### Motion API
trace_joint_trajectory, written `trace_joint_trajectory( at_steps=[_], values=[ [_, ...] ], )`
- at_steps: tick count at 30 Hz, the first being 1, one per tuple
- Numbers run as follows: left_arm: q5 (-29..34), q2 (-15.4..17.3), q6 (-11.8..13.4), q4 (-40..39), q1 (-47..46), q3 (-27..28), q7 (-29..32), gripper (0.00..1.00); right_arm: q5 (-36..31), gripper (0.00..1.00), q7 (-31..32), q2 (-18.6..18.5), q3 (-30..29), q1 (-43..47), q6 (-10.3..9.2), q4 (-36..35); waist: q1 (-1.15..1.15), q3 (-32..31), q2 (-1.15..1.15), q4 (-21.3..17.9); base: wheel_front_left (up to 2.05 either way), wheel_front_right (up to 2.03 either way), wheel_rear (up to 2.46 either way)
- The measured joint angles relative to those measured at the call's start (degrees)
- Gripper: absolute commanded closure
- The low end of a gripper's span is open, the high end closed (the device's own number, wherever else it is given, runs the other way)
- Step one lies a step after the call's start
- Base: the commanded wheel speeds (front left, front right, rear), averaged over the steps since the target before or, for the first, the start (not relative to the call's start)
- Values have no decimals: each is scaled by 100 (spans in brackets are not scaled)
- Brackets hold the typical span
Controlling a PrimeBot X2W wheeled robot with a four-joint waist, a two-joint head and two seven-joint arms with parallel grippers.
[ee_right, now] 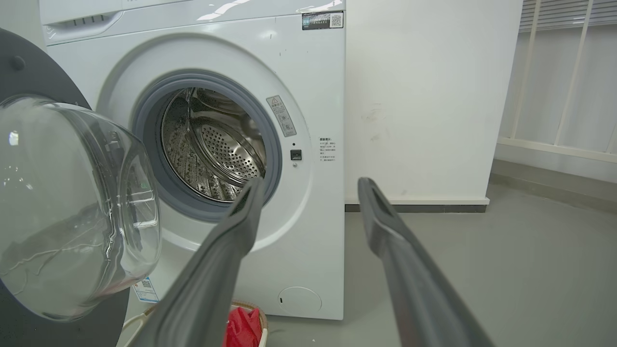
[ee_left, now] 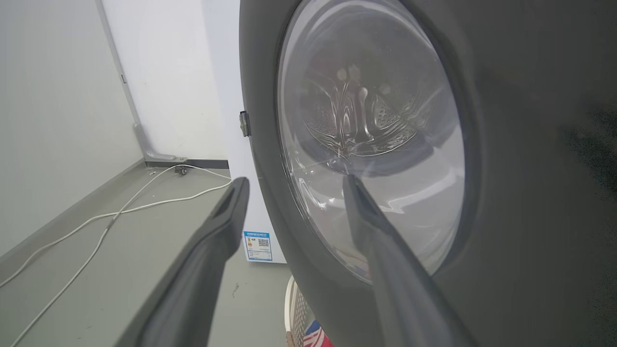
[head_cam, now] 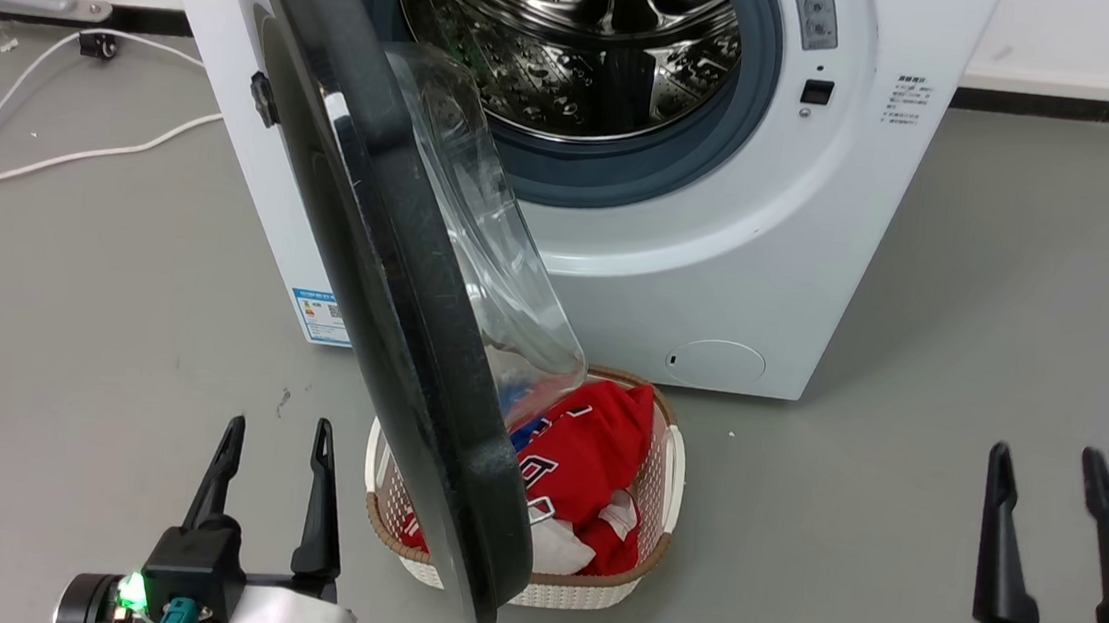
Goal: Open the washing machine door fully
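Grey floor — washing machine, basket, white cable.

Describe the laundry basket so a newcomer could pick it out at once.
Find the white washing machine with its black door swung open. On the floor before it sits a white woven basket. Its brown rim and red clothes mark it.

A white woven plastic laundry basket with a brown rim stands on the smooth grey floor, holding crumpled red and white clothes. A thin white cable trails across the floor, well apart from the basket.
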Motion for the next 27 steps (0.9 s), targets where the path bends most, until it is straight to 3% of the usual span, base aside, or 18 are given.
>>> trace_joint_trajectory(
  at_steps=[24,25,26,27],
  values=[
    [-121,0,25,94,224,-27,0,0,148,0,0,20,200,504,0,386,0,-208,0,18,0,0,0],
    [-131,0,25,100,225,-26,0,16,146,0,0,20,205,504,0,392,0,-207,0,17,0,0,0],
    [-131,0,29,104,226,-18,0,66,141,0,0,20,212,504,0,396,0,-205,0,16,0,0,0],
    [-130,0,65,113,226,-8,0,100,141,0,0,20,214,503,0,398,0,-205,0,13,0,0,0]
  ],
)
